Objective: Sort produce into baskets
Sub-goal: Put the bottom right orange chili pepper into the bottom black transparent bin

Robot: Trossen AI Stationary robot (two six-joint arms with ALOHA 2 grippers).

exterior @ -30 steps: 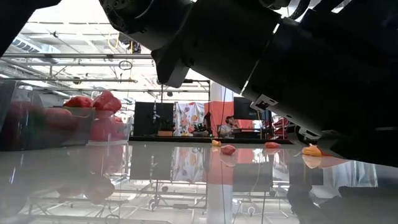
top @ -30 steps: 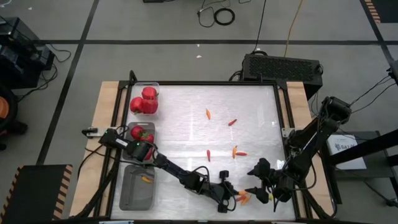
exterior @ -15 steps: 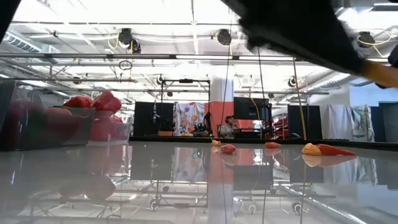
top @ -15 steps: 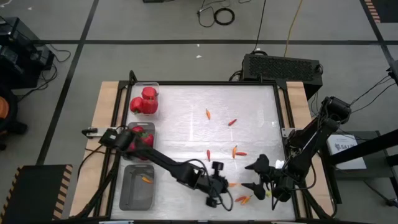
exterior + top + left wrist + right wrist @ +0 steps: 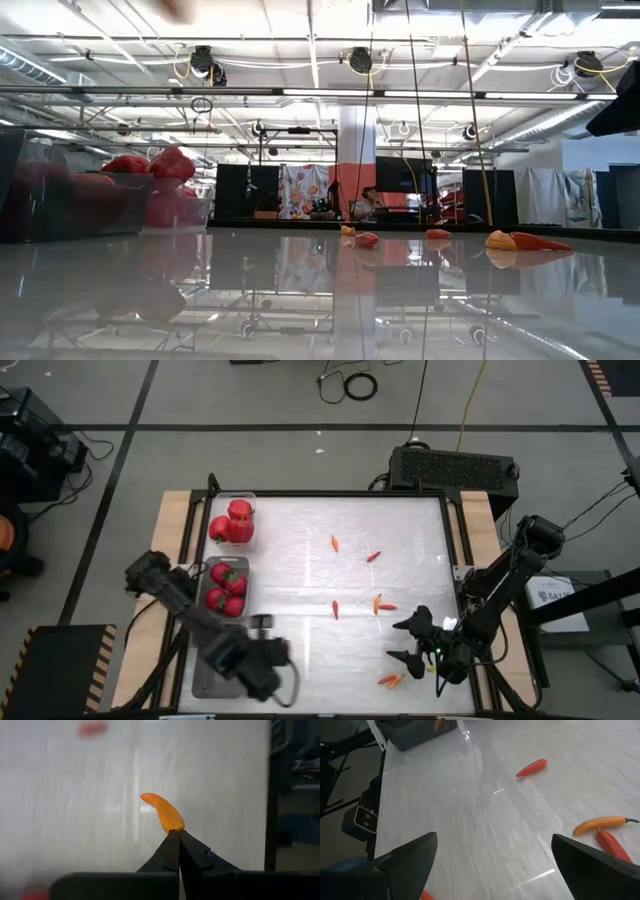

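Note:
My left gripper (image 5: 272, 652) hangs above the table just right of the nearest clear basket (image 5: 205, 682), shut on a small orange chili (image 5: 162, 812). The middle basket (image 5: 241, 565) holds red tomatoes (image 5: 226, 586). The far basket (image 5: 246, 500) holds red peppers (image 5: 232, 523). Loose chilies lie on the table: one (image 5: 335, 543), another (image 5: 373, 557), a third (image 5: 335, 608), a pair (image 5: 381, 603) and a small heap (image 5: 391, 680). My right gripper (image 5: 408, 643) stands open above the near right of the table, close to that heap, with nothing between its fingers. My left gripper pinches the chili by one end (image 5: 175, 826) between its two fingertips. The fingers slant steeply down. The chili sticks out beyond the fingertips, curved, lifted clear of the table.
A black frame (image 5: 310, 492) borders the white tabletop. My left arm (image 5: 200, 625) reaches across the nearest basket and covers much of it. In the right wrist view a red chili (image 5: 531, 767) and an orange and red pair (image 5: 600, 824) lie ahead.
My left gripper has risen from the chili heap at the near right and swung toward the table's left edge, up to the nearest basket, tipping to point more steeply down. It stays shut and carries the orange chili clear of the table. My right gripper has kept its place.

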